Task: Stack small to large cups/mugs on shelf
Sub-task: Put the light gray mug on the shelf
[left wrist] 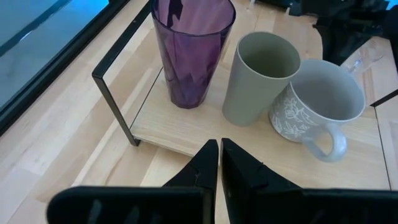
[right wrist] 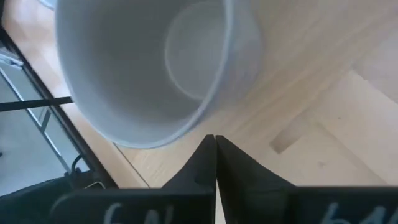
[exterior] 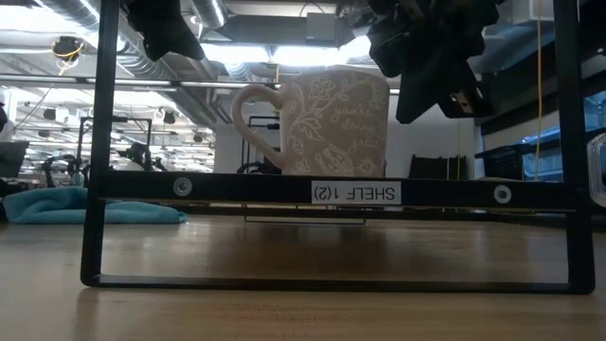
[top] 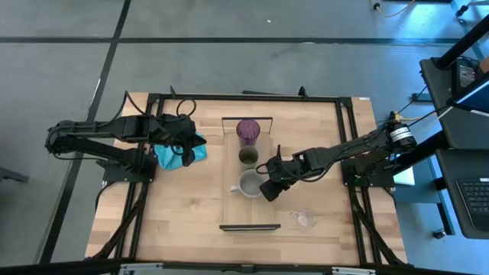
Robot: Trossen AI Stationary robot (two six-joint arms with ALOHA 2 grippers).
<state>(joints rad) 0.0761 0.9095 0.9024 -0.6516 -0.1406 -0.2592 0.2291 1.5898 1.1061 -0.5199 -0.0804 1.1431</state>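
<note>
On the narrow wooden shelf (top: 229,164) three cups stand upright on their bases in a row: purple tumbler (top: 248,130) at the far end, olive cup (top: 247,156), then the grey patterned mug (top: 249,183), its handle (left wrist: 329,146) toward the near left. A tiny clear glass (top: 306,219) stands on the table to the shelf's right. My right gripper (right wrist: 215,143) is shut, slanting down at the mug's right side, its tips right by the rim (right wrist: 186,127). My left gripper (left wrist: 219,155) is shut and hangs above the teal cloth (top: 200,150), left of the shelf. My right gripper has its shut fingertips (right wrist: 208,149) right at the outer side of the mug's rim, coming down at a slant from the table's right. Whether they touch the mug, I cannot tell. The mug stands upright on the shelf.
The shelf's black end frames (exterior: 331,192) rise at its near and far ends. Black rails (top: 348,153) run along the tabletop's sides. Bare wood lies near the front edge on both sides of the shelf.
</note>
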